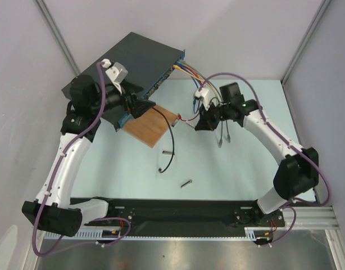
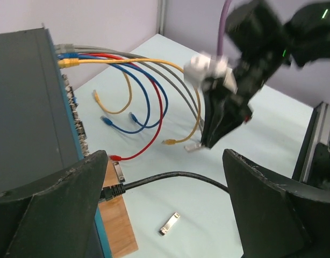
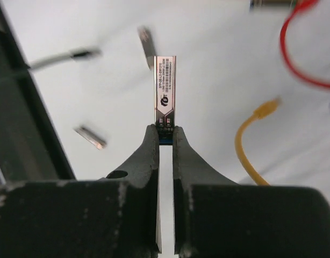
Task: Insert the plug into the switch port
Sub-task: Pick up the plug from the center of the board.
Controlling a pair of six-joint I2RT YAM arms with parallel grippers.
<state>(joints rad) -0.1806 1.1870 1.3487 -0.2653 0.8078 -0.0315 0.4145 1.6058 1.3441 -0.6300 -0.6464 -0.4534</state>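
Observation:
The switch (image 1: 139, 59) is a flat dark box at the back left, its blue port face (image 1: 161, 80) turned to the right; it also shows in the left wrist view (image 2: 25, 107). My right gripper (image 3: 165, 131) is shut on the plug (image 3: 165, 86), a slim silver module that sticks straight out beyond the fingertips. In the top view the right gripper (image 1: 199, 125) hovers over the mat, right of the switch and apart from it. My left gripper (image 1: 140, 107) is wide open at the near end of the switch's front face, its left finger (image 2: 52, 209) against the box.
A brown wooden board (image 1: 150, 126) lies by the switch's near corner. A black cable (image 2: 170, 177) runs from the port face across the mat. Yellow, blue, red and grey cables (image 2: 127, 70) arc from the far ports. Loose silver modules (image 1: 186, 183) (image 2: 169, 223) lie on the mat.

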